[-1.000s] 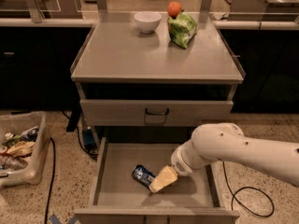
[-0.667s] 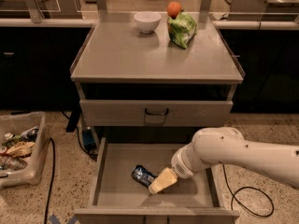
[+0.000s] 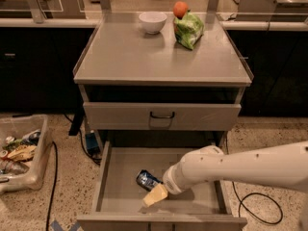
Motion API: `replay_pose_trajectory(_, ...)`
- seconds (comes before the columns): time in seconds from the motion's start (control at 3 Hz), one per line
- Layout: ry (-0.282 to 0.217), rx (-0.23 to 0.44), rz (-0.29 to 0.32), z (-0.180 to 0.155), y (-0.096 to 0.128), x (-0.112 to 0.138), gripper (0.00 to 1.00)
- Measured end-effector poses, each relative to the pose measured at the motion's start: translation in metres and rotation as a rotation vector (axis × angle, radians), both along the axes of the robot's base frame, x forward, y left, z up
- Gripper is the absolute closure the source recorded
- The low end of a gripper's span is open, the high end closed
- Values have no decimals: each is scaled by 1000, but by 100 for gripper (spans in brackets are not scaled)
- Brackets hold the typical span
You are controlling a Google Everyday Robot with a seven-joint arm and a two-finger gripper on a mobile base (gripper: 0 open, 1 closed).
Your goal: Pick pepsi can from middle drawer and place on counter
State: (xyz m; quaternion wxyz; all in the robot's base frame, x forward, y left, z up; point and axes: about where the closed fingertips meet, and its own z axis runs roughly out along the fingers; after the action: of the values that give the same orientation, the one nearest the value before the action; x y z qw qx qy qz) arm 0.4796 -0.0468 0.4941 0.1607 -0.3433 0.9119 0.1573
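Down low, the middle drawer point(image 3: 120, 179) stands pulled well out of the grey cabinet, and the pepsi can point(image 3: 146, 179) lies on its side on the drawer's flat floor, roughly mid-width, one silver end turned towards the back left. The white arm point(image 3: 231, 166) reaches in from the right, over the drawer's right wall, and its pale yellowish end effector point(image 3: 155, 195) sits low inside the drawer, just in front of the can and, as far as I can see, right up against it. From here I cannot tell whether the end effector is spread, narrowed or has hold of the can. Above the open drawer, the top drawer point(image 3: 192, 117) is shut, its dark handle point(image 3: 161, 115) centred on the front. On the bench point(image 3: 144, 57), towards the back edge, stand a white bowl point(image 3: 152, 21) and, to its right, a green crinkled snack bag point(image 3: 188, 29) with an orange point(image 3: 180, 8) just behind it. On the speckled floor to the left rests a clear plastic bin point(image 3: 34, 174) of assorted litter, and a black cable point(image 3: 262, 211) loops on the floor at the right.
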Motion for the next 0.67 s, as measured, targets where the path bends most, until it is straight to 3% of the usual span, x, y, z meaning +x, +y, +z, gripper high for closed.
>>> replay_pose_trajectory(0.67,19,-21,-54,-57,55,25,0)
